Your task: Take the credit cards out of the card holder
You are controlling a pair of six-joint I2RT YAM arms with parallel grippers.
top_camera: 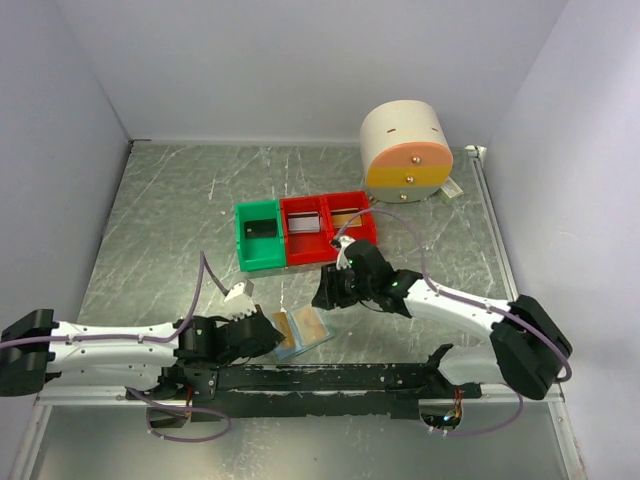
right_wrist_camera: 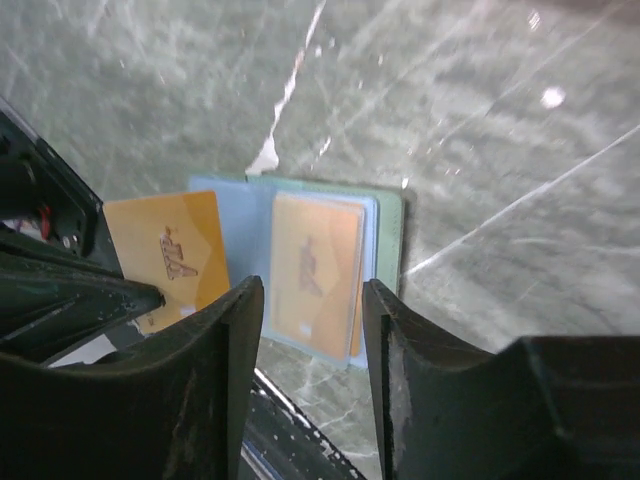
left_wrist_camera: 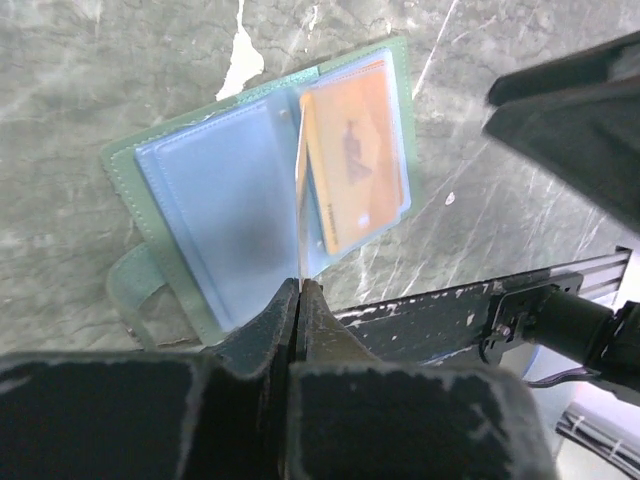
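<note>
The card holder (left_wrist_camera: 215, 210) lies spread open on the table, pale blue sleeves on a green cover; it also shows in the top view (top_camera: 303, 331) and the right wrist view (right_wrist_camera: 388, 230). One orange credit card (left_wrist_camera: 355, 165) sits in its right pocket (right_wrist_camera: 315, 270). My left gripper (left_wrist_camera: 299, 285) is shut on the near edge of another orange credit card (right_wrist_camera: 165, 255), which stands edge-on (left_wrist_camera: 299, 200) over the holder's fold. My right gripper (right_wrist_camera: 312, 300) hovers open above the holder's far side (top_camera: 325, 290), with nothing between its fingers.
Beyond the holder stand a green bin (top_camera: 260, 235) and two red bins (top_camera: 305, 230) (top_camera: 352, 218). A round cream and orange drawer unit (top_camera: 405, 150) is at the back right. A black rail (top_camera: 330, 378) runs along the near edge. Walls close in on three sides.
</note>
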